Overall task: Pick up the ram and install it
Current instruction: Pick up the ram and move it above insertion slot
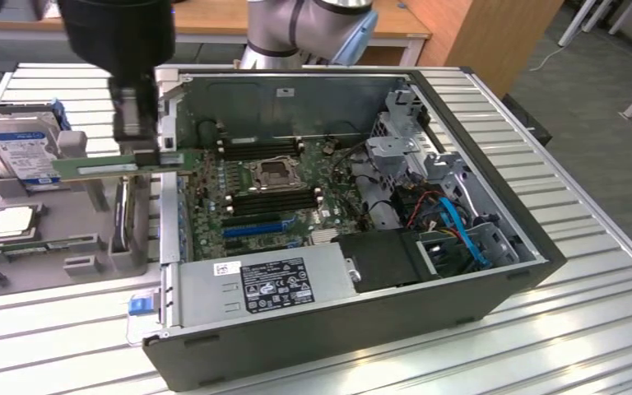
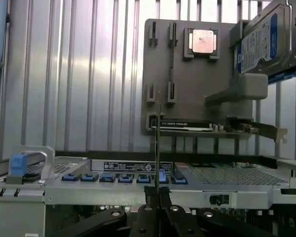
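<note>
The ram (image 1: 118, 166) is a long green stick held level in the air, over the gap between the grey parts holder (image 1: 69, 239) and the open computer case (image 1: 349, 337). My gripper (image 1: 138, 150) comes down from above and is shut on the ram a little to the case side of its middle. In the wrist view the ram (image 2: 158, 138) shows edge-on as a thin line rising from my gripper (image 2: 158, 196). The black memory slots (image 1: 277, 199) lie on the motherboard inside the case, beside the CPU socket (image 1: 272, 173).
On the grey holder (image 2: 187, 98) stand a blue-labelled hard drive (image 1: 25, 150) (image 2: 264, 42), a square silver CPU chip (image 1: 14, 220) (image 2: 202, 40) and an expansion card (image 2: 207, 127). The case wall with blue clips (image 2: 126, 177) lies below my gripper. The power supply (image 1: 267, 284) fills the case's near corner.
</note>
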`<state>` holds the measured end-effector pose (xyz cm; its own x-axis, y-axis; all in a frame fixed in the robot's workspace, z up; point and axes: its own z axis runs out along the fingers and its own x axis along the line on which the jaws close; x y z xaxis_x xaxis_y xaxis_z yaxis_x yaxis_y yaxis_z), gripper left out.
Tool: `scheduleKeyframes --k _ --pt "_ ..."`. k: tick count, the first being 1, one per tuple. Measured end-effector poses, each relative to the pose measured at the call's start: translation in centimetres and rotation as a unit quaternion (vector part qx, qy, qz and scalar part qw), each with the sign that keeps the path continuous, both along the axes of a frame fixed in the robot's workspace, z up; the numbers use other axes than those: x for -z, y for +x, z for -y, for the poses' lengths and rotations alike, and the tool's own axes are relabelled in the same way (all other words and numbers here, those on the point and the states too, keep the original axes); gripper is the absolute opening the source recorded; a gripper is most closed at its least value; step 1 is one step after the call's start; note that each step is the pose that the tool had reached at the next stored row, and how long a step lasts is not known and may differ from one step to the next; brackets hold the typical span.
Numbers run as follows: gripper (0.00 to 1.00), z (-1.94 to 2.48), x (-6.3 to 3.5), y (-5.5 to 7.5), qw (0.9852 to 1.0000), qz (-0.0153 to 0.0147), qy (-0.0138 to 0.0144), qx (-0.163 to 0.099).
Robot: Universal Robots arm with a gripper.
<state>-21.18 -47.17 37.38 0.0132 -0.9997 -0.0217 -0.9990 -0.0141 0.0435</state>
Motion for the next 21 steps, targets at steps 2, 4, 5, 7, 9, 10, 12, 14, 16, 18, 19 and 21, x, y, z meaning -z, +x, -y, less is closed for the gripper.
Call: scheduleKeyframes --k 2,4,5,7,9,10,12,14,16,18,19,21 --pt "0.12 0.00 0.01 0.9 1.0000 0.0000 0.0000 0.000" --pt "0.12 0.00 0.02 1.8 1.0000 -0.0001 0.0000 0.000" --pt "0.12 0.00 0.03 2.3 1.0000 -0.0001 0.0000 0.000" --pt "0.12 -0.01 0.04 3.2 1.0000 0.0000 0.0000 0.000" --pt "0.12 0.00 0.06 4.1 1.0000 0.0000 0.0000 0.000" --pt "0.12 0.00 0.07 4.6 1.0000 -0.0001 0.0000 0.000" --pt "0.12 0.00 0.08 5.5 1.0000 -0.0001 0.0000 0.000" --pt "0.12 0.00 0.10 6.4 1.0000 -0.0001 0.0000 0.000" --pt "0.12 0.00 0.12 7.3 1.0000 -0.0001 0.0000 0.000" --pt "0.12 0.00 0.14 8.2 1.0000 0.0000 0.0000 0.000" --pt "0.12 0.00 0.15 8.7 1.0000 0.0000 0.0000 0.000" --pt "0.12 0.00 0.16 9.6 1.0000 -0.0001 0.0000 -0.001"
